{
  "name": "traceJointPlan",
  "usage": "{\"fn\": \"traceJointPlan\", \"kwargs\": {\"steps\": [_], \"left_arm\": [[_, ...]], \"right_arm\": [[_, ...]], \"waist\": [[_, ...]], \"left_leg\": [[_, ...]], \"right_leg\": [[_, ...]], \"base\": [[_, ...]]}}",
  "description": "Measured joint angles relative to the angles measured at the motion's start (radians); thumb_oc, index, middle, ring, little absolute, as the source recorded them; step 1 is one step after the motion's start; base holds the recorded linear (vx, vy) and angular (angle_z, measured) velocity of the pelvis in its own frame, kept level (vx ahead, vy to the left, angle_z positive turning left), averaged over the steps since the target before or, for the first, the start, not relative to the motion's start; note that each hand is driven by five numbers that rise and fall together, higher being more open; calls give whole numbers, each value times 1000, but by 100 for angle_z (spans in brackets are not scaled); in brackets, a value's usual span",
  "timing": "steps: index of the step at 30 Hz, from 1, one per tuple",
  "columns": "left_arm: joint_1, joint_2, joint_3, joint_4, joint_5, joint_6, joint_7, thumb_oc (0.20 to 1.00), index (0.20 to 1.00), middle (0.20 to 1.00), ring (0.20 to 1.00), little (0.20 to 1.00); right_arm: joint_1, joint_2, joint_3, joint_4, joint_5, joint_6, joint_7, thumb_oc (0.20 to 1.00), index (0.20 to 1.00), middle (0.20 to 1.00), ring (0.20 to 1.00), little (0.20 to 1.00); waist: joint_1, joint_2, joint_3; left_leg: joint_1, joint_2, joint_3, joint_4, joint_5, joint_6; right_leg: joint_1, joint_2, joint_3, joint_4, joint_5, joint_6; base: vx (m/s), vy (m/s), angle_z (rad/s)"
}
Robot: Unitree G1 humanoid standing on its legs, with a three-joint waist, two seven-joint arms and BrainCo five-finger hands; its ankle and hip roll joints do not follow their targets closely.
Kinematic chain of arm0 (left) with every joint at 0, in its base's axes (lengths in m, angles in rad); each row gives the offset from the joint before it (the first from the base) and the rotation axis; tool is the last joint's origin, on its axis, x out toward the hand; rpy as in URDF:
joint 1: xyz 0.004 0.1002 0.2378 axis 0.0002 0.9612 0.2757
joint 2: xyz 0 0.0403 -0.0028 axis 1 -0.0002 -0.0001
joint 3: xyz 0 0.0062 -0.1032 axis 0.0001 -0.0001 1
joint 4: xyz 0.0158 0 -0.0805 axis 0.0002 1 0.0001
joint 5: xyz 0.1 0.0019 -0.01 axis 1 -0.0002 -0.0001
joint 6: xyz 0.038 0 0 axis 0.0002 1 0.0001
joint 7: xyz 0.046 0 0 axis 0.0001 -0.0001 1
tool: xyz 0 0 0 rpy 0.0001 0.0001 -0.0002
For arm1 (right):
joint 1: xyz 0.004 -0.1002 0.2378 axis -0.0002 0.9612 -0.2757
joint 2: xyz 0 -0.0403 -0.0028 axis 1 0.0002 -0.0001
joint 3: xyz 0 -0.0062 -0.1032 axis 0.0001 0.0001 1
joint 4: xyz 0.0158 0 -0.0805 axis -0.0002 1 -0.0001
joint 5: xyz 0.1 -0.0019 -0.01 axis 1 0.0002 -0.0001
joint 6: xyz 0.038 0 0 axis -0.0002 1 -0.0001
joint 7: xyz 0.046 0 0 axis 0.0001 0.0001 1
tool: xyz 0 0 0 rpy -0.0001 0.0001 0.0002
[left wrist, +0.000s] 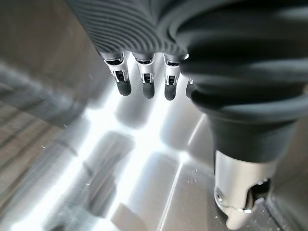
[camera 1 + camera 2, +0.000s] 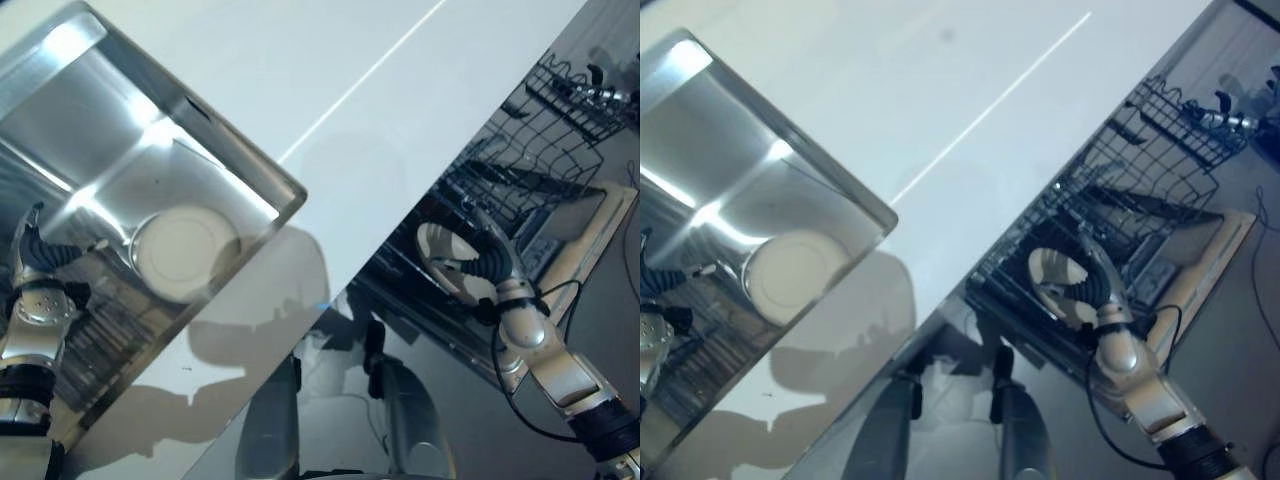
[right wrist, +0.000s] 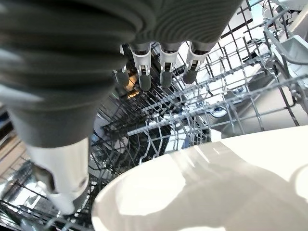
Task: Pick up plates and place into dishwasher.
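One plate (image 2: 182, 254) in sink (image 2: 262, 185); right hand (image 2: 492, 262) open at another plate (image 3: 207, 187); left hand (image 1: 144, 79) relaxed.

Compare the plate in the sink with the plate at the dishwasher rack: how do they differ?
The plate in the sink lies flat on the sink's bottom, untouched; the left hand is beside it, open. The plate at the dishwasher rack is tilted over the rack's wires, with the right hand across it. Both are round and cream-white.
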Motion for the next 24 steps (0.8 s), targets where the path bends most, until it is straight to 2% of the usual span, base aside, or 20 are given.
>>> {"fn": "traceJointPlan", "kwargs": {"steps": [4,9,13,19,24], "left_arm": [[-34,17,-31,-1,-1,0,-102,1000,1000,1000,1000,1000],[-47,16,-63,3,-10,0,-193,1000,1000,1000,1000,1000],[-68,18,-73,19,-67,2,-275,1000,1000,1000,1000,1000],[-103,36,-93,41,-131,6,-340,1000,1000,1000,1000,1000],[-117,65,-103,57,-141,6,-380,1000,1000,1000,1000,1000]], "right_arm": [[-9,1,17,-1,0,-1,-1,1000,1000,1000,1000,1000],[-16,0,16,-1,0,-3,-1,1000,1000,1000,1000,1000],[-38,-1,15,-2,-1,-5,2,1000,1000,1000,1000,1000],[-43,-32,12,-4,-2,-5,4,1000,1000,1000,1000,1000],[-48,-38,9,-9,-2,-10,12,1000,1000,1000,1000,1000]], "waist": [[-4,-12,11],[-8,-10,13],[-28,-9,14],[-27,19,25],[-28,21,25]], "left_leg": [[-7,0,3,-1,1,2],[-25,2,20,-6,2,3],[-25,0,31,-17,5,6],[-46,-1,38,-21,8,10],[-57,-2,42,-23,9,11]], "right_leg": [[-3,1,4,-17,15,-4],[-33,-1,19,-16,21,-5],[-43,-4,28,-15,22,-4],[-70,-7,30,-11,23,-3],[-84,-8,31,-10,23,-2]], "base": [[-20,78,-5],[-11,98,-8],[-14,92,-6],[-10,44,-1],[1,6,0]]}}
